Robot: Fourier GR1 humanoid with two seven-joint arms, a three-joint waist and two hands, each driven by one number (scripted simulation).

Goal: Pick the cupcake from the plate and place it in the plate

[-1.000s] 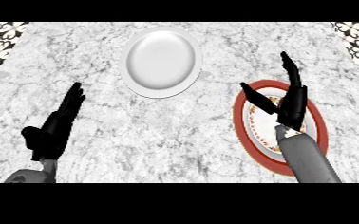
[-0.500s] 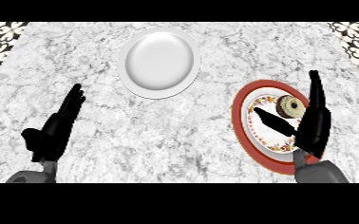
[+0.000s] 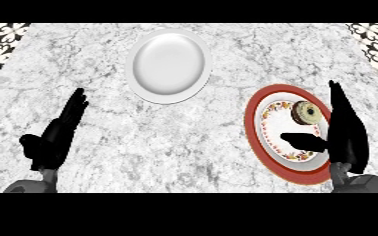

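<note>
Bench (image 3: 103, 70) of grey-white marble fills my view, edge to edge, with a patterned black-and-white strip showing at its two far corners.

White plate (image 3: 168, 65) lies toward twelve o'clock, a little left of centre, bare on the marble and well apart from both of my hands.

Red-rimmed plate (image 3: 267, 152) lies at about four o'clock, with a flowered band inside the red ring and a white middle. Its right edge is hidden behind my right hand.

My right hand (image 3: 345, 130) stands on edge at three to four o'clock, over the right side of the red-rimmed plate. Its fingers are straight and point toward twelve, and the thumb juts out toward nine across the plate's white middle. It is spread wide and has hold of nothing.

My left hand (image 3: 55, 137) rests at about eight o'clock near the view's left edge, fingers straight and slanting up toward one o'clock, thumb out to the left. It too is spread and has nothing in it.

Cupcake (image 3: 306, 111) sits on the red-rimmed plate, in its upper right part, just beside my right fingers and above the thumb. I cannot tell whether the fingers touch it.
</note>
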